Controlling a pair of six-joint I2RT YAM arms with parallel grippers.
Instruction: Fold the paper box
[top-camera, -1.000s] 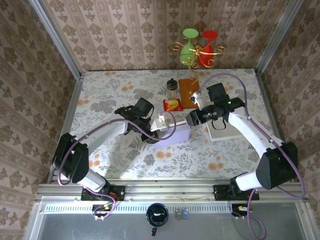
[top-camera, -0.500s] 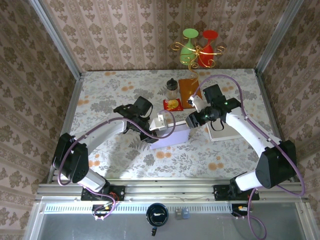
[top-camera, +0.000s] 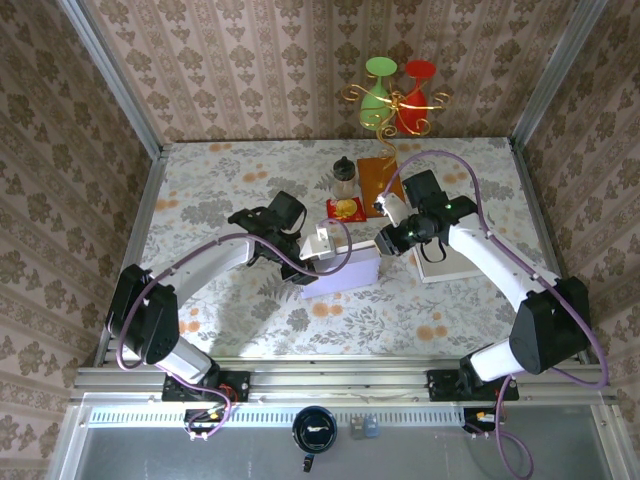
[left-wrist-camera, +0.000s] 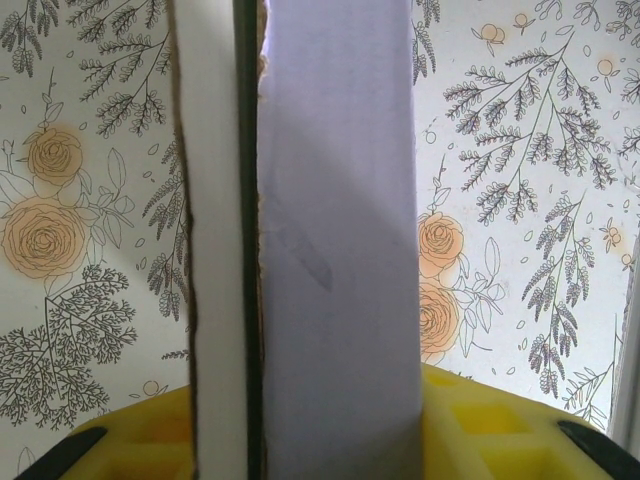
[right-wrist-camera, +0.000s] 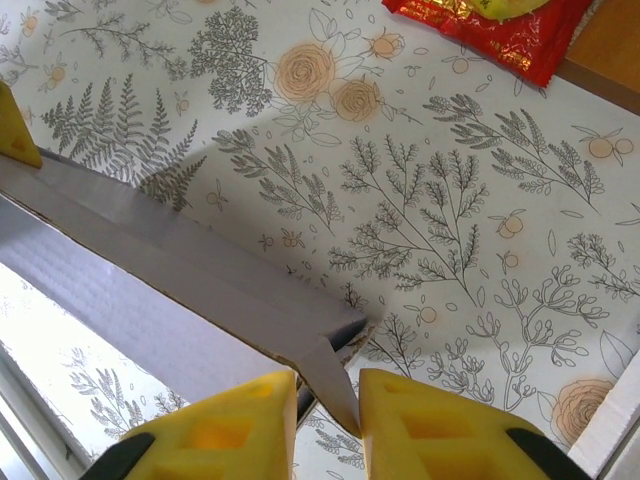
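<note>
The lavender paper box (top-camera: 345, 270) lies mid-table, partly folded, with my left gripper's white housing over its left end. My left gripper (top-camera: 304, 256) is shut on that end. In the left wrist view its yellow fingers (left-wrist-camera: 497, 425) clamp the white and lavender panels of the paper box (left-wrist-camera: 335, 250). My right gripper (top-camera: 385, 240) is at the box's right end. In the right wrist view the right gripper (right-wrist-camera: 328, 388) has its yellow pads (right-wrist-camera: 430, 420) closed on a narrow corner flap (right-wrist-camera: 335, 385) of the paper box (right-wrist-camera: 150, 270).
Behind the box are a red snack packet (top-camera: 346, 209), a small jar (top-camera: 344, 178) and a wooden board (top-camera: 378, 185). A white slab (top-camera: 445, 262) lies right of the box. A stand with green and red glasses (top-camera: 398, 95) is at the back edge.
The right gripper's jaws have narrowed onto the box's corner flap and the gripper has turned slightly. The left gripper has kept its hold.
</note>
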